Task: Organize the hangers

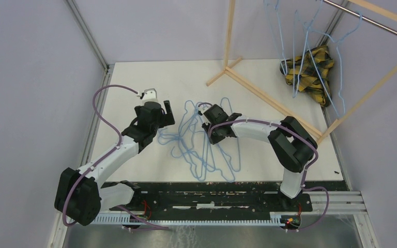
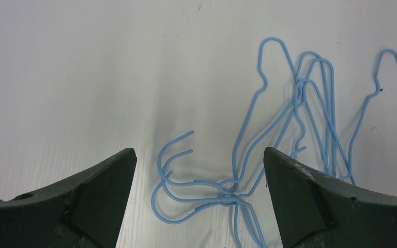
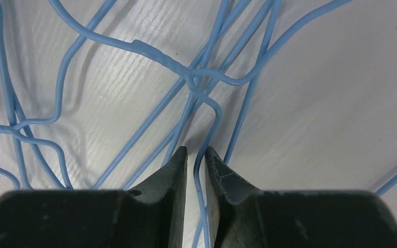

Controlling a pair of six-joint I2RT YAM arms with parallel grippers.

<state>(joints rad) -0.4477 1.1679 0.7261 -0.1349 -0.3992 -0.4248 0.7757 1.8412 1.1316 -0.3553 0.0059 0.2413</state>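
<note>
Several light-blue wire hangers (image 1: 201,155) lie tangled on the white table between the arms. My left gripper (image 1: 169,113) is open at the pile's left edge. In the left wrist view, its jaws (image 2: 199,160) stand wide on either side of a bunch of hanger hooks (image 2: 158,163) without touching them. My right gripper (image 1: 207,123) is low over the pile's upper middle. In the right wrist view, its jaws (image 3: 196,152) are closed narrowly on one hanger wire (image 3: 195,170). More hangers (image 1: 300,51) hang on the rack rod (image 1: 372,20).
A wooden rack frame (image 1: 269,98) stands at the back right, its base rail running diagonally across the table. A yellow-black plaid cloth (image 1: 310,67) lies under the hanging hangers. Metal cage rails border the table left and right.
</note>
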